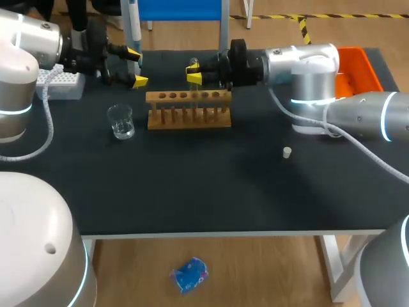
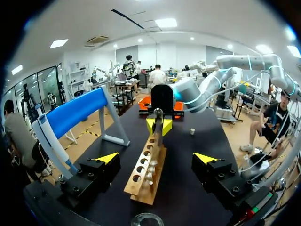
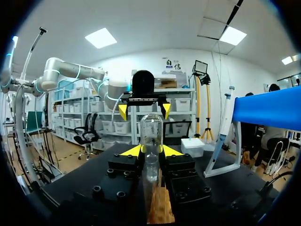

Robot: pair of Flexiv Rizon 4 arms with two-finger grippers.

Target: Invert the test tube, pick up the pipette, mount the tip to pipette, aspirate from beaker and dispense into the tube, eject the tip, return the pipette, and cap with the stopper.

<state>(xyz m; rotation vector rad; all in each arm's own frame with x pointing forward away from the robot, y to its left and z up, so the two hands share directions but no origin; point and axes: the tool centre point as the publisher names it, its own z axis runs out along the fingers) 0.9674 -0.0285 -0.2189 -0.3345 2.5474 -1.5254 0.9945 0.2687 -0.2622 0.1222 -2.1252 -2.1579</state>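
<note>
My right gripper (image 1: 193, 71) (image 3: 151, 151) is shut on a clear test tube (image 3: 151, 134). The tube stands upright with its rounded end up and its lower end at the wooden rack (image 1: 188, 109) (image 2: 146, 174). My left gripper (image 1: 135, 66) (image 2: 156, 157) hangs open and empty over the table's back left, facing the rack's end. A glass beaker (image 1: 121, 121) stands left of the rack. The pipette (image 2: 51, 146) (image 3: 221, 141) leans in its blue stand behind the left gripper. A small white stopper (image 1: 287, 151) lies on the mat to the right.
A white tip box (image 1: 61, 83) sits at the back left. An orange tray (image 1: 358, 67) is at the back right corner behind my right arm. The black mat (image 1: 211, 192) stretches toward the table's front edge.
</note>
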